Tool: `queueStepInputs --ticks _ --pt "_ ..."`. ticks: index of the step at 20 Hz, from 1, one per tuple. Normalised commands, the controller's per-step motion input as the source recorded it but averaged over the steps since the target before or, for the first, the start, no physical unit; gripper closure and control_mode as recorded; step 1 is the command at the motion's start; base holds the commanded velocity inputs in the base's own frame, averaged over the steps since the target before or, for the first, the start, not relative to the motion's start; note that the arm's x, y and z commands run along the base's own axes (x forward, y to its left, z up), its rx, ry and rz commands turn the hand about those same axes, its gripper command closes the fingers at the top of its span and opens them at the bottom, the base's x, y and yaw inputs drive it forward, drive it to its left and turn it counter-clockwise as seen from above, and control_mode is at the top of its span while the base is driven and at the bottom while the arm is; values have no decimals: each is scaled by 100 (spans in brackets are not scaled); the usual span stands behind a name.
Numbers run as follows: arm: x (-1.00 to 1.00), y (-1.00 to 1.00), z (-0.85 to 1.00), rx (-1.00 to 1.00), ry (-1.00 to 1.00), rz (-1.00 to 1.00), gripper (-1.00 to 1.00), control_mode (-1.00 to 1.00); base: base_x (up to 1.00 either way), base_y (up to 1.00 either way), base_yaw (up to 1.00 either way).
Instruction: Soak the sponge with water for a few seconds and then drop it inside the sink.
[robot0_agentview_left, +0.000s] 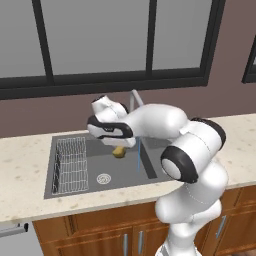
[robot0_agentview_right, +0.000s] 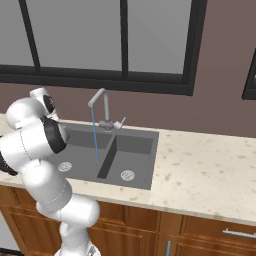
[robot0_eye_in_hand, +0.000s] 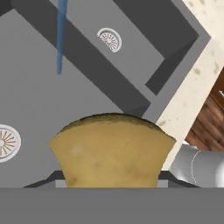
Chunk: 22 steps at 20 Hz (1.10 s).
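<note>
One sponge, yellow-brown, sits clamped in the tool at centre frame of the left base view, hanging over the left basin of the sink just left of the water and seemingly clear of it. Step in hand, as I judge it, is carrying the sponge to the stream; next move calls for a short sideways shift toward the water, a hold there, then a release over the basin. Two nearby items: wire rack at the basin's left and faucet behind; the faucet spout looks the likeliest obstruction.
</note>
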Motion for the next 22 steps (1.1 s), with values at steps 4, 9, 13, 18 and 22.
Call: queueStepInputs --ticks 4,9,13,18,22 --pt "11 1 -4 -12 -6 -30 100 -100 0 0 0" --pt "12 -3 -7 -3 -6 -6 100 -100 0 0 0" --pt "3 0 -7 0 -13 3 100 -100 0 0 0" --pt "6 -7 -2 -4 -11 8 100 -100 0 0 0" --pt "26 -27 0 -2 -14 10 100 -100 0 0 0"
